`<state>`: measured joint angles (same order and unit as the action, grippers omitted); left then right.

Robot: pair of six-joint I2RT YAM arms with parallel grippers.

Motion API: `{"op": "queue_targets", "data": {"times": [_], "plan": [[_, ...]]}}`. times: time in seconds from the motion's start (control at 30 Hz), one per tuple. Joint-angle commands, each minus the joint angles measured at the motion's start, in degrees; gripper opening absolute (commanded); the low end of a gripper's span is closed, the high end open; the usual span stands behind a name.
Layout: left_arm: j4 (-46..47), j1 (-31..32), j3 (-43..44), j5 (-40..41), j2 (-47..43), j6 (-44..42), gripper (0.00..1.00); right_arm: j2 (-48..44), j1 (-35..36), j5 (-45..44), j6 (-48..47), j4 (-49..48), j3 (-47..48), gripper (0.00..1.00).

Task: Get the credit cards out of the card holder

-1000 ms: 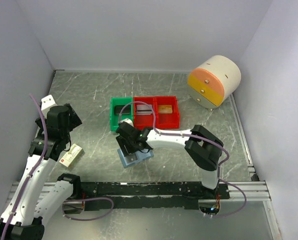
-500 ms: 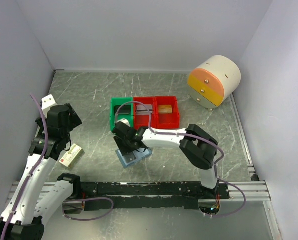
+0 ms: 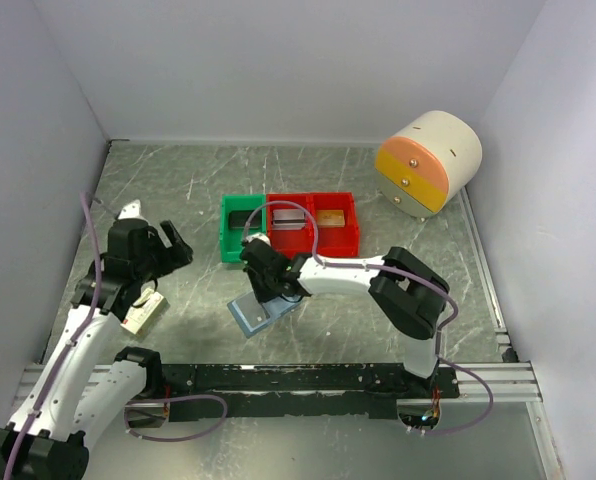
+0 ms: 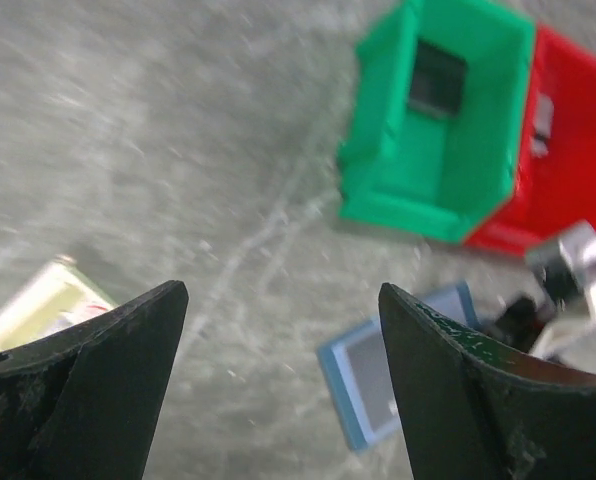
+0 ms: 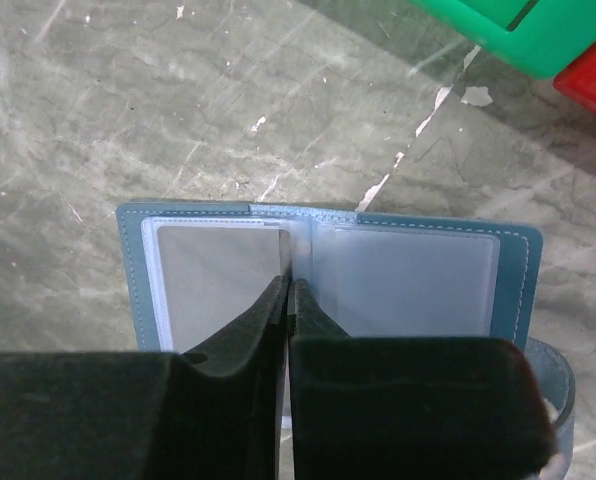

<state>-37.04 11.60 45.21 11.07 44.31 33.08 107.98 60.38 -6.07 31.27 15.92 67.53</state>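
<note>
The card holder (image 3: 261, 312) lies open on the table in front of the bins, slate-blue outside with clear pockets (image 5: 408, 285) inside. A grey credit card (image 5: 213, 280) fills its left pocket; the right pocket looks pale and I cannot tell what it holds. My right gripper (image 5: 289, 285) stands over the fold, jaws pressed together on the card's inner edge. From above it (image 3: 268, 280) covers the holder's far part. My left gripper (image 4: 278, 300) hovers open and empty to the left (image 3: 168, 245), with the holder (image 4: 378, 370) blurred beyond its right finger.
A green bin (image 3: 240, 228) holding a dark card and two red bins (image 3: 313, 225) stand just behind the holder. A cream-and-red small box (image 3: 143, 312) lies under the left arm. A rounded cream and orange drawer unit (image 3: 428, 160) sits at the back right.
My right gripper has closed over the open holder, which shifted slightly left. My left arm has swung right towards the middle of the table, still open.
</note>
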Motion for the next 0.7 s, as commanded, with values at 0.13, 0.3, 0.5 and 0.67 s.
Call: {"op": "queue_targets", "data": {"times": [0.13, 0.3, 0.5, 0.67], "plan": [[10.69, 3.8, -12.49, -27.16, -3.13, 7.74, 0.85, -3.22, -4.38, 9.94, 0.55, -10.08, -8.18, 0.0], [11.55, 15.02, -14.98, -22.49, 0.34, 10.15, 0.79, -5.83, -7.09, 13.55, 2.93, -15.45, -13.35, 0.0], [16.8, 26.71, -16.29, -15.04, 7.87, 14.88, 0.66, -5.63, -8.51, 14.7, 3.86, -16.8, -15.69, 0.0], [22.26, 29.67, -18.05, -13.6, 12.75, 18.46, 0.6, -4.08, -9.09, 14.6, 4.21, -15.85, -15.77, 0.0]]}}
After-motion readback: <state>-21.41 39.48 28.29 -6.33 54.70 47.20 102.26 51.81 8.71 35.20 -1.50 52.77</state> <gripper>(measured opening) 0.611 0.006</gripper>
